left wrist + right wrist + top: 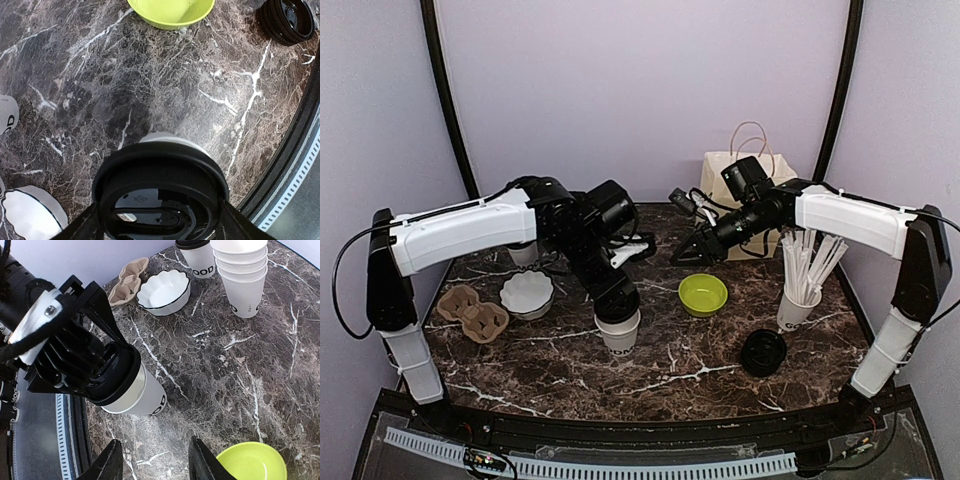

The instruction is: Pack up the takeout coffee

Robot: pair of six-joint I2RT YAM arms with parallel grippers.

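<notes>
One takeout coffee cup (619, 332) stands at the table's front centre, white with dark lettering (150, 397). A black lid (114, 376) lies on top of it, slightly tilted, with the cup's rim showing under one side. My left gripper (616, 304) is straight above the cup and shut on this lid (160, 192), one finger at each side. A second lidded cup (199, 257) stands at the back left. My right gripper (686, 251) hangs open over the table's middle with nothing between its fingers (113, 461).
A stack of bare white cups (243, 277), a scalloped white bowl (527, 293) and a cardboard cup carrier (472, 312) sit left. A lime-green bowl (703, 294), a cup of white sticks (800, 300) and stacked black lids (763, 352) sit right. A paper bag (745, 170) stands behind.
</notes>
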